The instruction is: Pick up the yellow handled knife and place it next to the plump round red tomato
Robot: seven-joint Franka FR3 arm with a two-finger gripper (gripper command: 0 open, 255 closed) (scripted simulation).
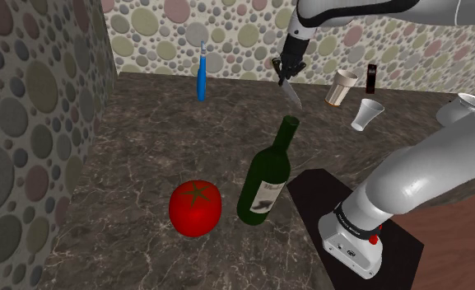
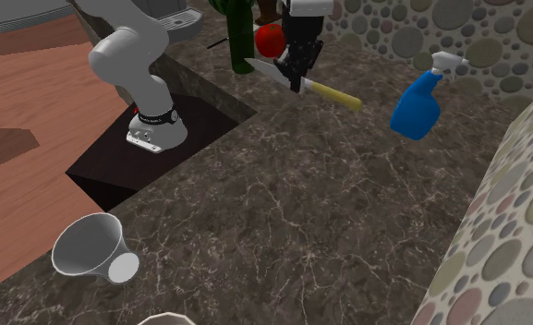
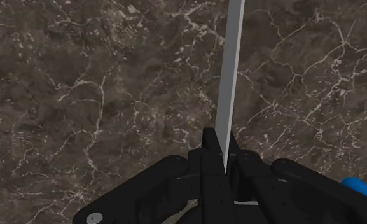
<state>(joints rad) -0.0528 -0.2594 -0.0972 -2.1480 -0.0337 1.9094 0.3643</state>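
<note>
My gripper (image 1: 286,76) is shut on the knife (image 1: 291,95) and holds it above the dark marble counter (image 1: 145,156) near the back wall. In the second exterior view the gripper (image 2: 298,78) clasps the knife (image 2: 333,94) where the grey blade meets the yellow handle, and the handle points toward the blue spray bottle (image 2: 419,102). In the wrist view the blade (image 3: 230,76) runs straight out from between the closed fingers (image 3: 207,150). The round red tomato (image 1: 196,208) sits on the counter near the front, well away from the gripper, and also appears behind the arm (image 2: 270,39).
A green wine bottle (image 1: 268,173) leans between the tomato and the stand (image 1: 367,239). The blue spray bottle (image 1: 201,76) stands at the back wall. Two cups (image 1: 341,87) (image 1: 366,114) and a dark can (image 1: 370,77) sit at the shoulder view's back right. A grey cup (image 2: 93,247) lies tipped.
</note>
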